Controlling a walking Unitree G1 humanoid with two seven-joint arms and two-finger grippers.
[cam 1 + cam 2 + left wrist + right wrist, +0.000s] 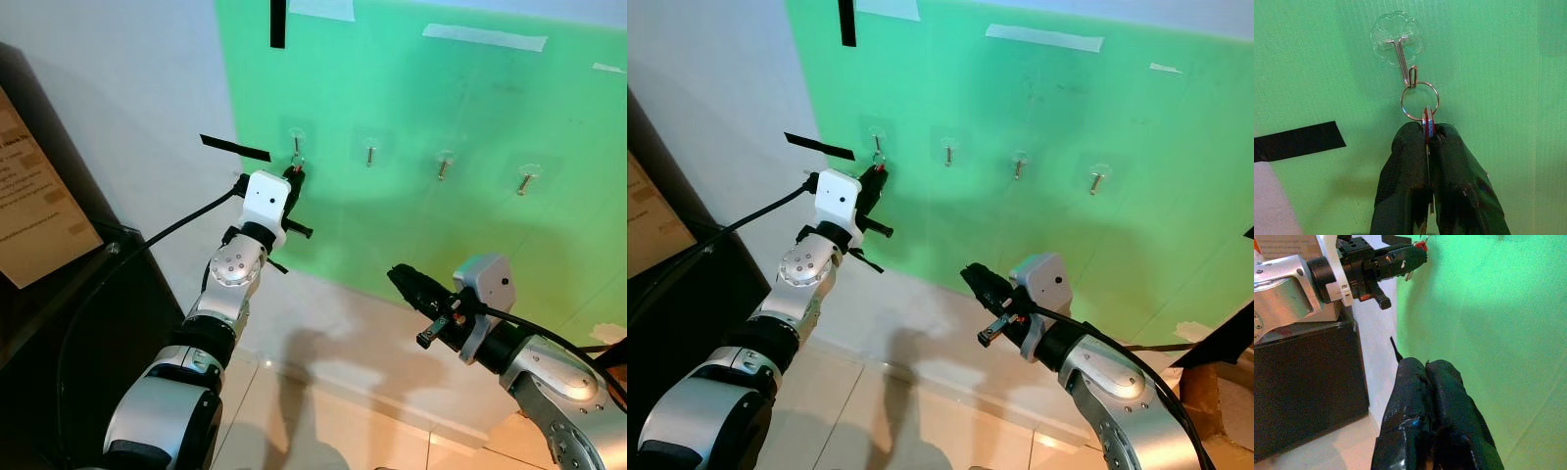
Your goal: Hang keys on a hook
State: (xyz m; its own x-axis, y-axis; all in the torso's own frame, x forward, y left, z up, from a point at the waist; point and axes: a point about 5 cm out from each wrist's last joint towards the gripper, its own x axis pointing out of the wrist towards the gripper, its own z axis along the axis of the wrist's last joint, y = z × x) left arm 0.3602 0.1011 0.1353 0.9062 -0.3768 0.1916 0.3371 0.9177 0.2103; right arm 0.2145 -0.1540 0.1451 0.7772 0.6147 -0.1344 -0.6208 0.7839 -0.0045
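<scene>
left gripper was up at the green board, jaws pinching the keys, whose ring sat looped on the leftmost hook. right gripper hovered at four o'clock of it, fingers pressed together, empty.

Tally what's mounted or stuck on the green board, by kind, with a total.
Clear adhesive hooks: 4
Key ring, held by the left gripper: 1
Black tape strips: at least 3
White tape strips: 3
Total: at least 11
</scene>
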